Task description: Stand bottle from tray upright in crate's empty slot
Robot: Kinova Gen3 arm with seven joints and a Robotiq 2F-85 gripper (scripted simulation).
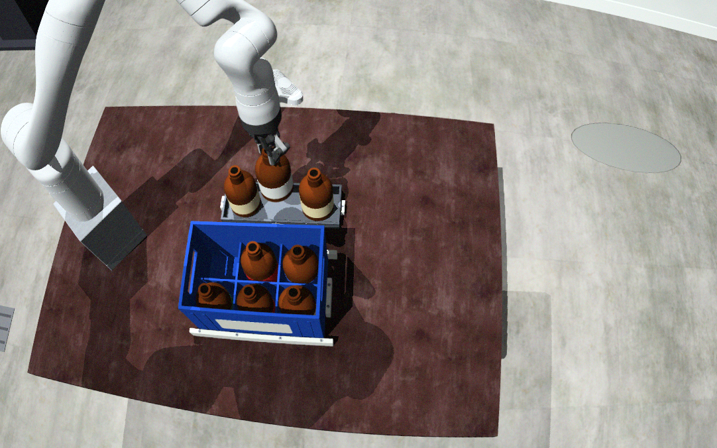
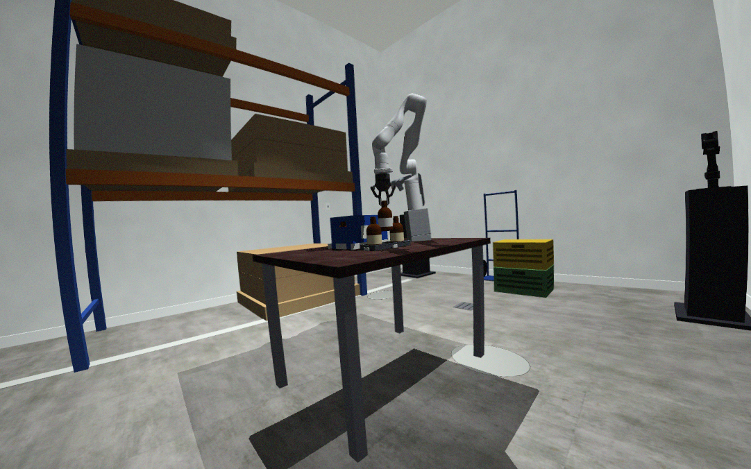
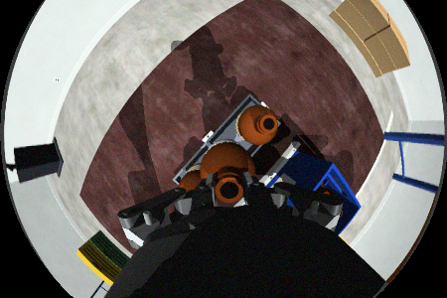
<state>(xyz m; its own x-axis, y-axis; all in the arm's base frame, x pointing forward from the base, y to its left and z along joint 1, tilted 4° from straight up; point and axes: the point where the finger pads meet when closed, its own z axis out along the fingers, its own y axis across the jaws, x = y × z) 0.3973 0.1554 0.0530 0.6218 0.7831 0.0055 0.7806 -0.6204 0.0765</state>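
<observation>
On the bench (image 1: 428, 278) (image 2: 366, 259) (image 3: 298, 52), top view, left to right: blue crate (image 1: 256, 226) (image 2: 343, 232) (image 3: 308, 173), five brown bottles in it, far-left slot vacant; blank pale label on its front, no writing legible. Cream-labelled bottle (image 1: 242, 191) upright in the grey tray (image 1: 280, 215) (image 3: 219, 133). Next, white-labelled bottle (image 1: 273, 177) (image 2: 384, 216) (image 3: 225, 163), upright, raised above the tray; end effector (image 1: 273, 156) (image 2: 384, 200) (image 3: 228, 181) partly closed, gripping its neck. Rightmost, another cream-labelled bottle (image 1: 316, 194), standing in the tray.

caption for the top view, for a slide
The hand grips a white-labelled brown bottle above the tray, beside a blue crate with one empty slot.
</observation>
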